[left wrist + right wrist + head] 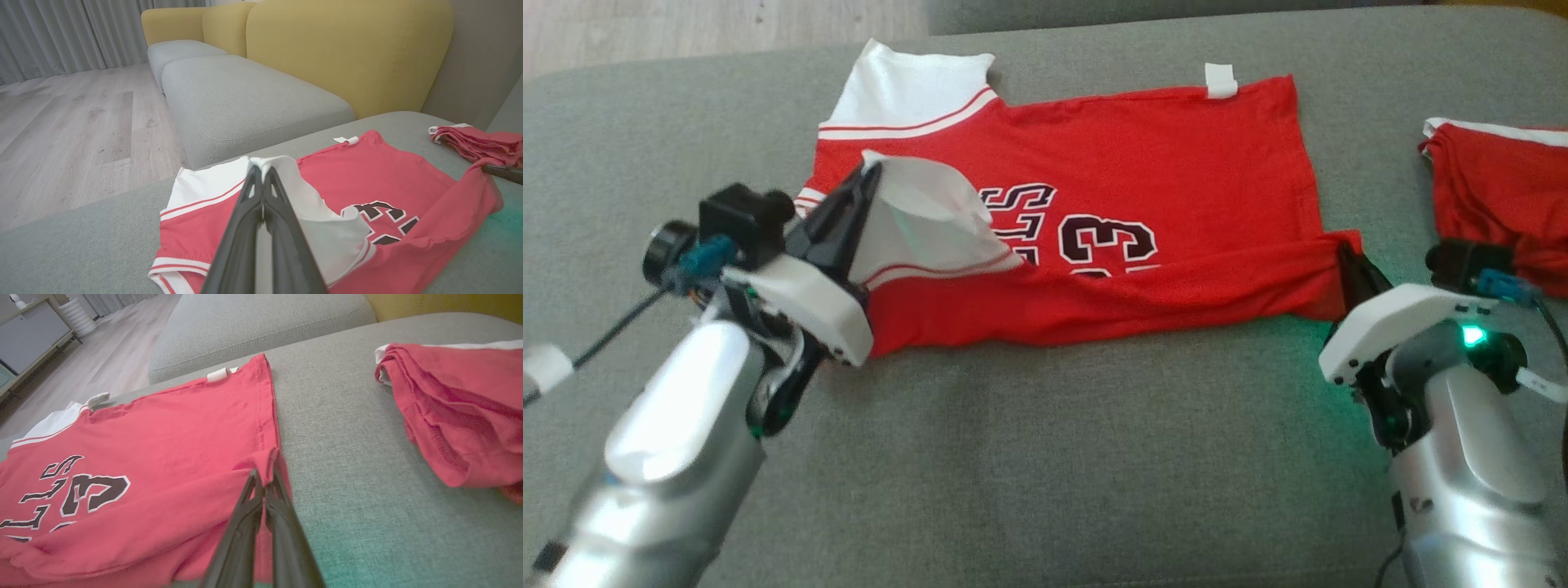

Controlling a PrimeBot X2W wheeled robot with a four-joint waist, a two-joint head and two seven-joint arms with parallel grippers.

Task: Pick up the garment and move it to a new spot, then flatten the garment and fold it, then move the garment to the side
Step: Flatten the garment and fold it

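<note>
Now: L gripper (870,167) clamped tight on jersey (1143,155) by white sleeve (923,220), R gripper (1343,255) likewise on hem corner (1319,265); garment's long axis runs L–R btwn them.

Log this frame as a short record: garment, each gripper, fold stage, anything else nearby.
garment: red jersey, white sleeves, black lettering, on grey fabric cushion
left gripper: shut on white sleeve, raised over the print
right gripper: shut on red hem corner
fold stage: near edge partly doubled over
nearby: second red garment, folded, at right
</note>
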